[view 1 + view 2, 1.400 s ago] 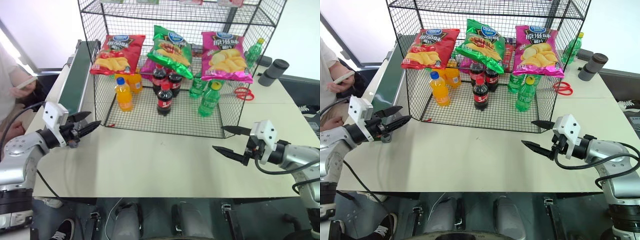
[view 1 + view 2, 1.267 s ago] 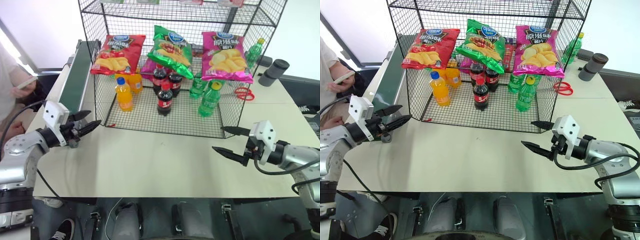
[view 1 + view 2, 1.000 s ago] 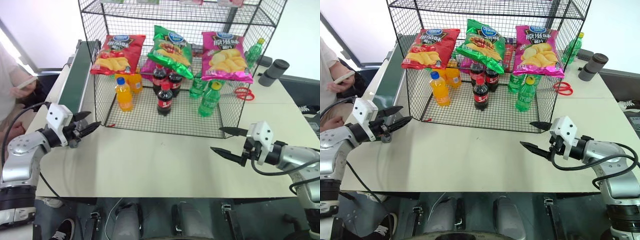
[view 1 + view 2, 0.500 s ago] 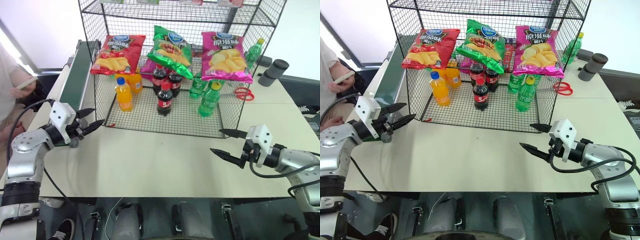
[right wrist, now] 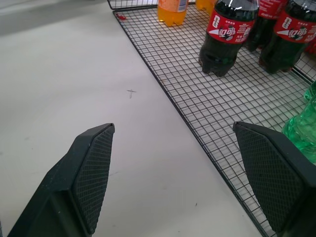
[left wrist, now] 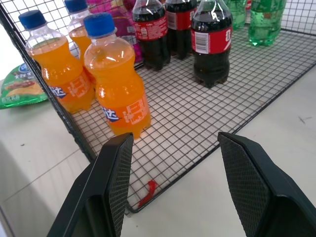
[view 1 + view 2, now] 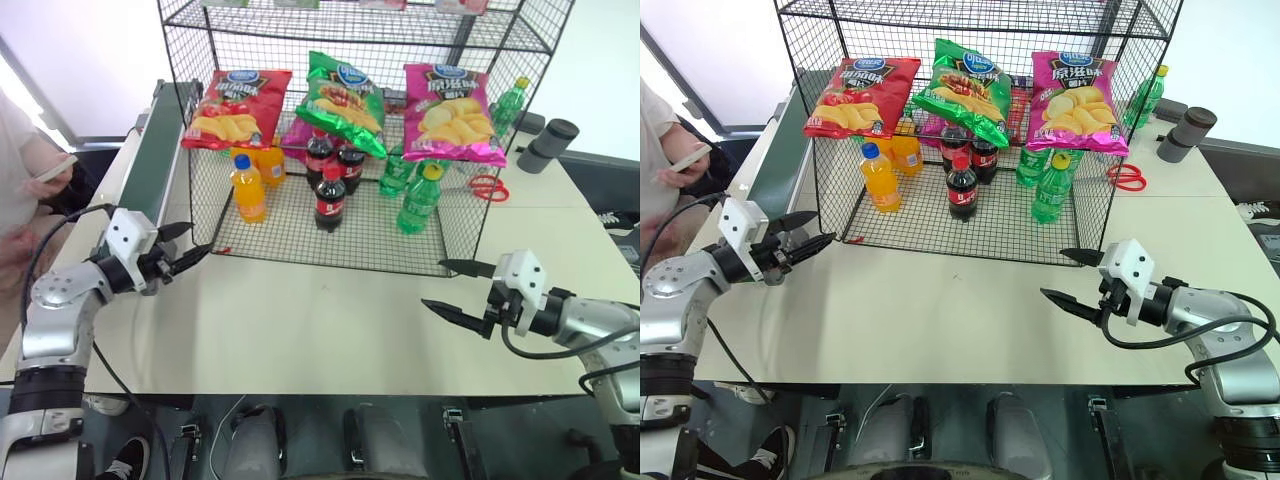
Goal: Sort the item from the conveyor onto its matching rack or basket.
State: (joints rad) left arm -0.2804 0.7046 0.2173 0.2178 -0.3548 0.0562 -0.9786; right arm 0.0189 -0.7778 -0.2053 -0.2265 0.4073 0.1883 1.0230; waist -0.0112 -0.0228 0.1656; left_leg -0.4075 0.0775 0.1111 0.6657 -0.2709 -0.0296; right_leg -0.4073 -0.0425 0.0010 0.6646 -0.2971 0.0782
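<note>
The green chip bag [image 7: 345, 100] lies tilted on the middle tier of the black wire rack [image 7: 290, 228], between a red bag [image 7: 235, 108] and a pink bag [image 7: 450, 112]. The dark-green conveyor [image 7: 155, 150] runs along the table's left side, beside the rack. My left gripper [image 7: 198, 238] hovers open and holds nothing, just off the rack's front left corner, pointing at the orange bottles [image 6: 118, 94]. Over the table's front right, my right gripper [image 7: 431, 282] is open and holds nothing, with its tips short of the rack's front edge.
Orange, cola [image 7: 329, 200] and green bottles [image 7: 418, 200] stand on the rack floor. Through the mesh beside the orange bottles shows part of another green bag [image 6: 19, 91]. Red scissors [image 7: 487, 187] and a dark cylinder [image 7: 548, 143] lie right of the rack. A person's hand with a phone [image 7: 45, 170] is at the left.
The left arm's elbow has swung in while its gripper stays open near the rack's corner. The right arm has kept still.
</note>
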